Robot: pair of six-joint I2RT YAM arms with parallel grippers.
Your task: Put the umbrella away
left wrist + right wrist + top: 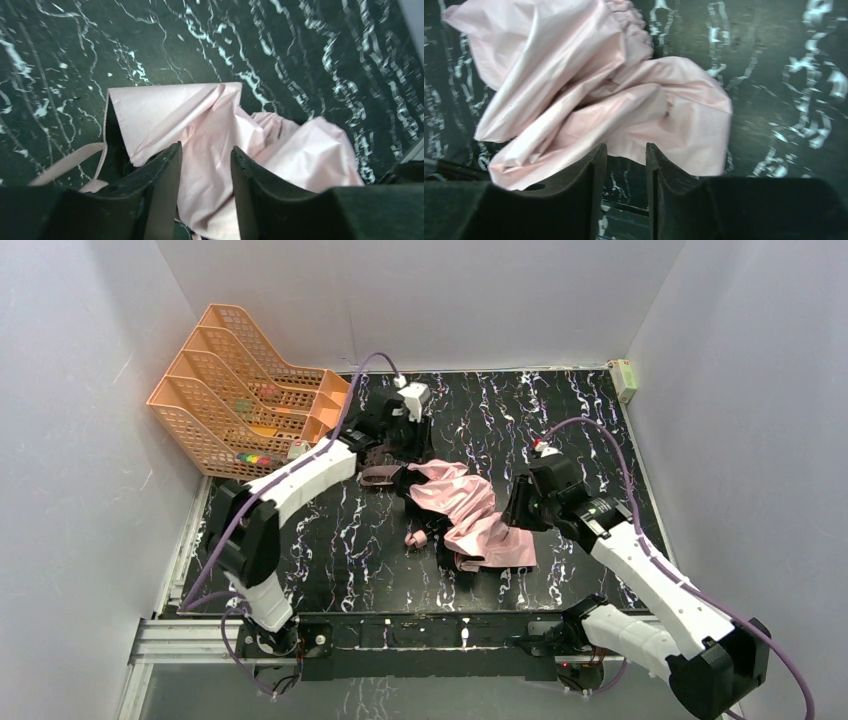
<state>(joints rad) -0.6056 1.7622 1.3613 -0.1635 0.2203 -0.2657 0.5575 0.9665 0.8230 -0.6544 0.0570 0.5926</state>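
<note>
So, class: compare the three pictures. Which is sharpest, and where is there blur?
Top external: evenly lit and sharp, the umbrella crisp. Left wrist: the white veins of the table smear at upper right; the near fingers are dark, soft-edged. Right wrist: veins blurred too, the pink fabric slightly soft.

This looks like a robotics lab test cell: plain pale walls [420, 300] box in a small counter [480, 400] with a black marbled top on three sides. Two white-and-black robot arms, the left arm [300, 475] and the right arm [650, 570], are bolted to a metal rail [430, 628] at the near edge, with purple cables [580, 420] running along them. A rack of orange plastic filing trays [230, 390] stands in the far left corner.
</note>
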